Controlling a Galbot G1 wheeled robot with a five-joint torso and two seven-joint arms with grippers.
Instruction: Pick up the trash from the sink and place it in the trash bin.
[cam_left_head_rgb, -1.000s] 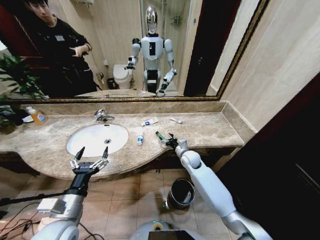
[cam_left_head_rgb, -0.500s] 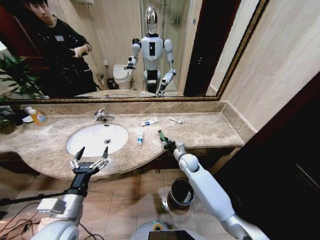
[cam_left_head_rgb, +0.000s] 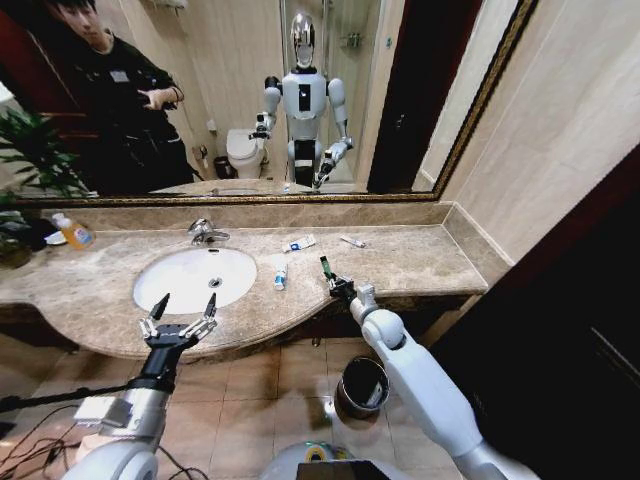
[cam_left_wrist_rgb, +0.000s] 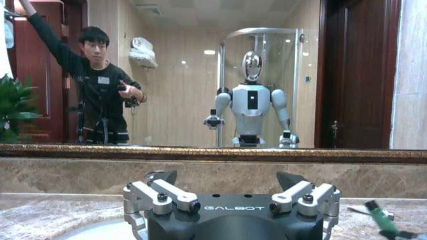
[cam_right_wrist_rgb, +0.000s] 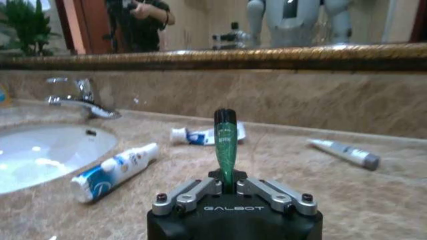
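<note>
R gripper (cam_right_wrist_rgb: 227, 189) pinches green tube (cam_right_wrist_rgb: 225, 145) above counter; two white-blue tubes (cam_right_wrist_rgb: 115, 171) nearby; L gripper (cam_left_head_rgb: 179, 318) spread.

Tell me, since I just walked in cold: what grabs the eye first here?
The right end effector is shut on a small green tube, upright above the marble counter's front edge. The left end effector hangs open before the white sink; white-and-blue tubes lie beside the basin.
</note>
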